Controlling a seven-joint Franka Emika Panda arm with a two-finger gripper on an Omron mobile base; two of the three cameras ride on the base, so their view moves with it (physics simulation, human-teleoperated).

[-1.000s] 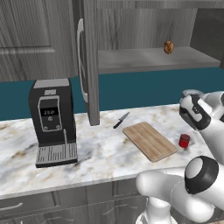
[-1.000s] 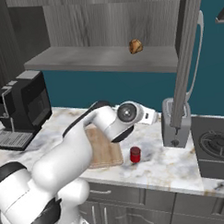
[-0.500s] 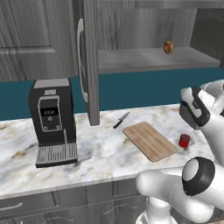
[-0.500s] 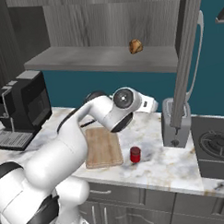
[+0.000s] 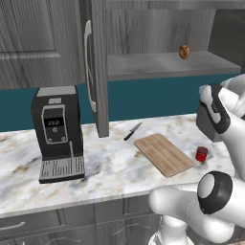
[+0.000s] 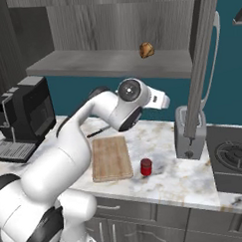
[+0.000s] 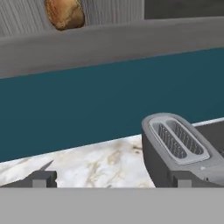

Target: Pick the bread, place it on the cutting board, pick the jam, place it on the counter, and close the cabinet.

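bread: one, up on the cabinet shelf, well above the board (so step one isn't done yet)
board: one, bare, flat on the counter
jam: one red jar, already sitting on the counter just beside the board's right edge, so I'd call that step pretty much taken care of
cabinet: door hanging wide open above and left of the board, closing it is the last job
claw: tips spread wide with nothing between them, pointing over the toaster toward the shelf, bread high in its view
progress: basically at the start, bread pickup first, then the door
extras: one knife behind the board, one coffee machine well left of it, one toaster to its right
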